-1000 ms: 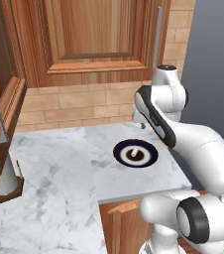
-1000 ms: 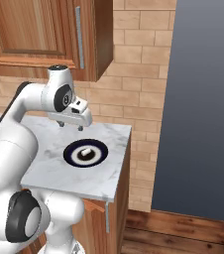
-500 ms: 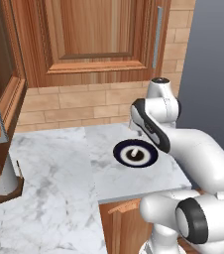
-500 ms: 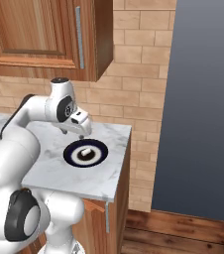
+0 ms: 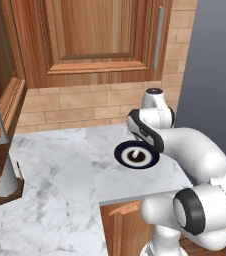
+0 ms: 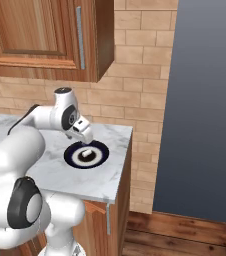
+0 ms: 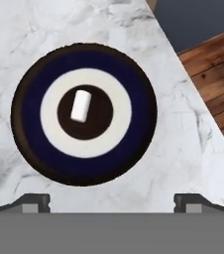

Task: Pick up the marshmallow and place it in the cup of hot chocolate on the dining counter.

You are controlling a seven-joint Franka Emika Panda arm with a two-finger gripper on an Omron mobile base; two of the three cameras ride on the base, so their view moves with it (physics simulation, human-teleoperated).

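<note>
1. Gripper (image 7: 112, 201): jaws spread wide, holding nothing, poised above the plate (image 7: 29, 154).
2. Marshmallow (image 7: 80, 105): lies at the plate's dark centre, below the gripper and slightly off its midline.
3. Advice: centre over the marshmallow, turn the fingers across its short width, descend, close gently; it looks soft.

A kitchen: marble counter (image 5: 55, 175); brick backsplash (image 5: 75, 107); wooden wall cabinets (image 5: 85, 40)

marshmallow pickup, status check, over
Tool open, above the plate, holding nothing. Marshmallow lying in the plate's dark centre, untouched. Nothing between tool and marshmallow.
</note>
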